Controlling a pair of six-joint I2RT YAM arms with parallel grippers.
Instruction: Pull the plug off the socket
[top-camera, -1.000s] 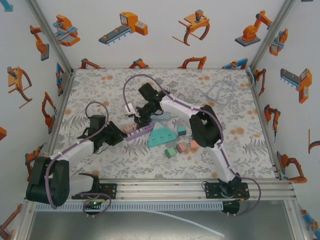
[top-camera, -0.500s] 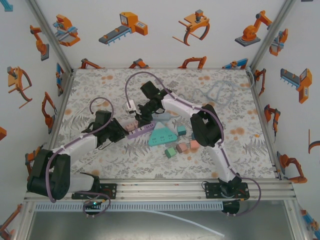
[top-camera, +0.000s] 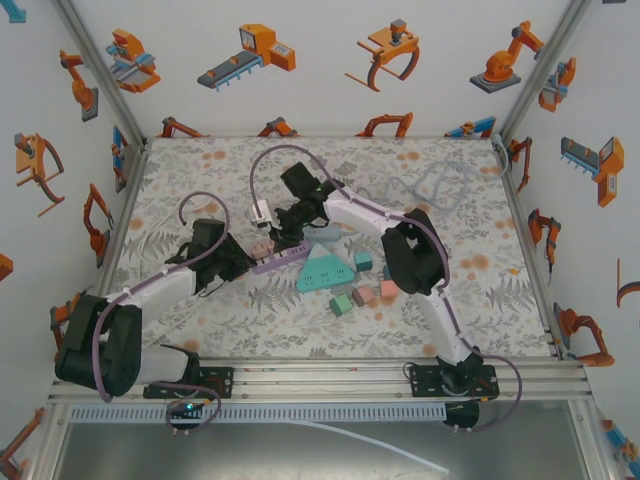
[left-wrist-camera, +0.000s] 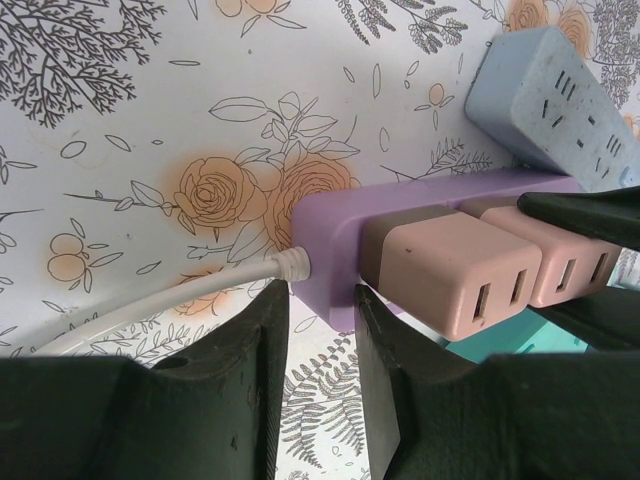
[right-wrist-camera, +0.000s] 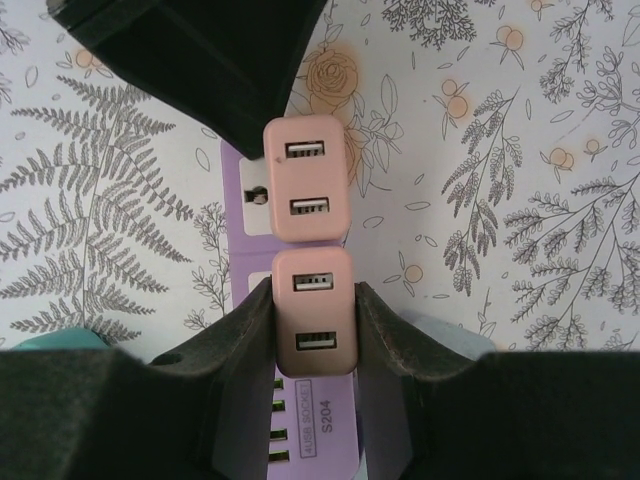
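Right claw (right-wrist-camera: 315, 325) was clamped on the nearer pink plug (right-wrist-camera: 314, 310), a finger flat against each side, a proper grip! That plug sat fully in the purple strip (right-wrist-camera: 322, 440), flush with its twin, the second pink plug (right-wrist-camera: 306, 178), right beside it. So the grasp was made and the pull itself was not yet done.

Over on the other side, the left claw (left-wrist-camera: 322, 340) was partly open and closing at the strip's cord end, just where the white cord (left-wrist-camera: 200, 290) ran in. Whether it had pinched the strip's corner or merely pressed beside it, I could not tell. It looked like a brace to keep the strip from riding up with the plug.

What was left, by my reading: draw the plug straight out of its socket, with the strip held down.

Room to move? The strip lay in the middle of the desk (top-camera: 480, 200), well away from the walls. Above the plug it was open. Sideways it was tight: the twin plug touched or nearly touched on one side, a blue-grey strip (left-wrist-camera: 560, 100) lay close past the far end, and the teal strip (top-camera: 322, 270) lay near with small blocks beyond it. The two claws also sat close together, so a straight lift away from the strip looked the safest line.
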